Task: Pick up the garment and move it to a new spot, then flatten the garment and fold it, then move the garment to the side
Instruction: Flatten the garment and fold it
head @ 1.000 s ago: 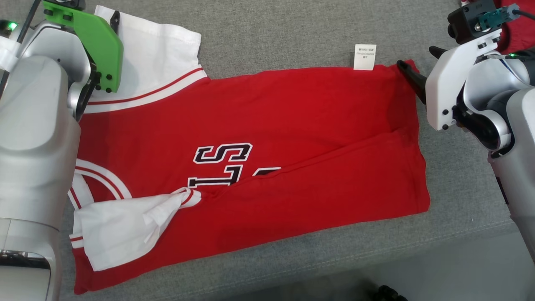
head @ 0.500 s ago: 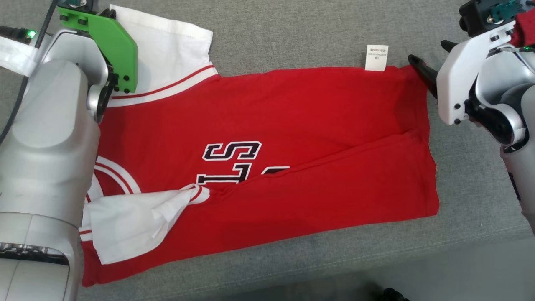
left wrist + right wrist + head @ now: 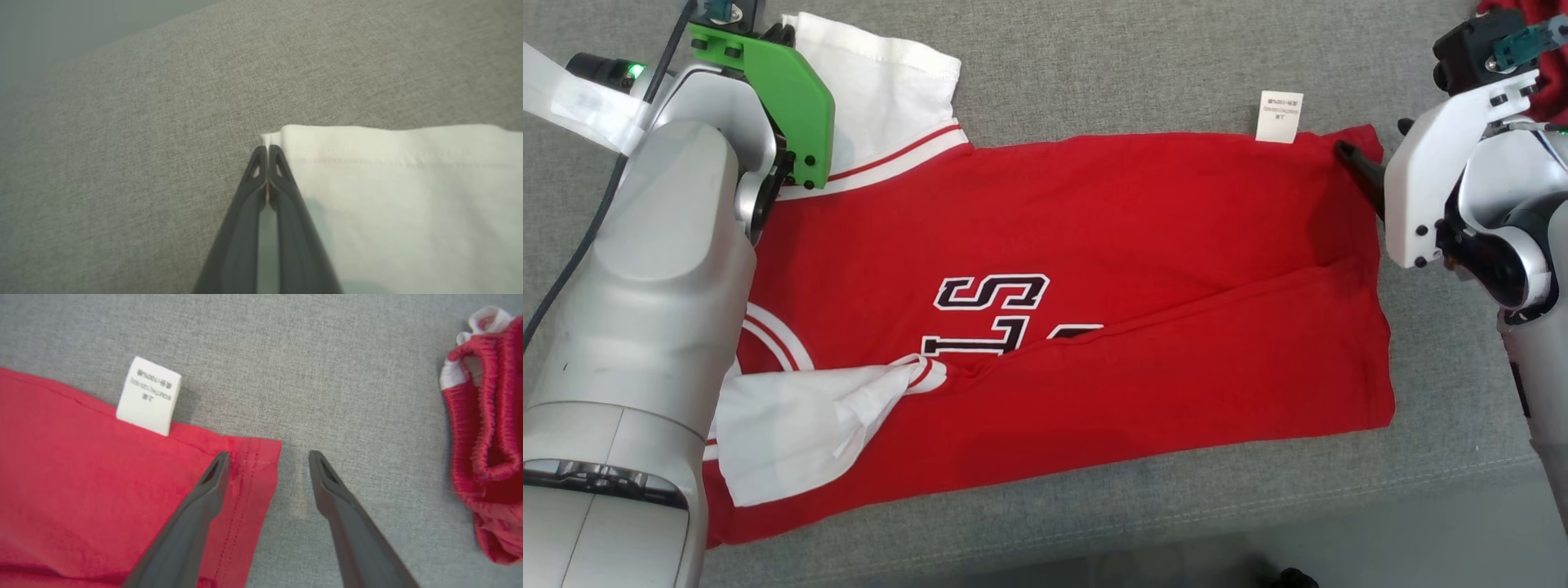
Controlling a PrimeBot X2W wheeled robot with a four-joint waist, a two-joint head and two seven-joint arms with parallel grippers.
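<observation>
Red jersey [image 3: 1094, 269] spread on couch [image 3: 1094, 65], left gripper [image 3: 267, 153] clenched, right gripper [image 3: 269, 455] wide!
From the head: spots jersey lying across grey couch, white sleeve [image 3: 882, 90] up at 11 o'clock beside left arm [image 3: 654, 286], second sleeve [image 3: 792, 433] bunched at 8 o'clock, label [image 3: 1279, 116] poking out at 1 o'clock, right arm [image 3: 1486, 180] in at 3 o'clock. Down the left wrist: finds fingers [image 3: 241, 228] pinched tight on sleeve corner, bare couch beyond at 12 o'clock. Down the right wrist: catches jaws released, straddling hem corner, one finger over red, other over bare couch, label at 10 o'clock, red bundle [image 3: 498, 416] well apart at 3 o'clock.
</observation>
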